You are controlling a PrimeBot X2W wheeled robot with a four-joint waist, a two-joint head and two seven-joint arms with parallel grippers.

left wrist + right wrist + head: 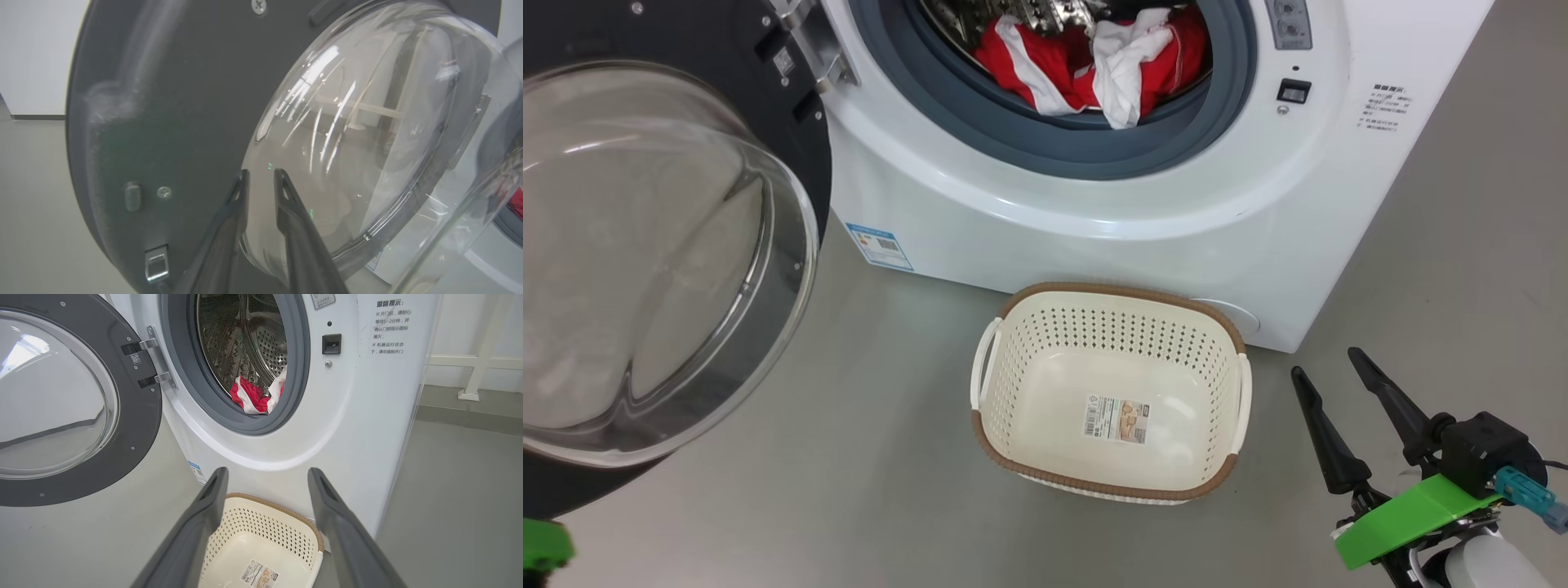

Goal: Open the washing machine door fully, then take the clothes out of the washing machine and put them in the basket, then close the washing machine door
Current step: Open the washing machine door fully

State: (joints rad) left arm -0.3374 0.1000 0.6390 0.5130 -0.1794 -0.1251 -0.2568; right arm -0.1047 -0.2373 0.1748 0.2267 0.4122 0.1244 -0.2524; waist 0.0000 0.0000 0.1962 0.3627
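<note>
The washing machine (1094, 237) stands with its door (686, 33) swung wide open to the left, the glass bowl facing out. Red and white clothes (1094, 57) lie in the drum at the front of the opening, also seen as the clothes (251, 398) in the right wrist view. The cream basket (1111, 290) sits on the floor just before the machine, with only a paper label inside. My left gripper (261, 175) points at the door's (163, 102) inner side by the glass edge, its fingers slightly apart and holding nothing. My right gripper (1327, 365) is open, to the right of the basket.
Grey floor lies to the left, right and front of the basket. The open door takes up the space at the left of the machine. In the right wrist view the basket (282, 508) lies below my right gripper (267, 473), with a white rail by the wall at the far right.
</note>
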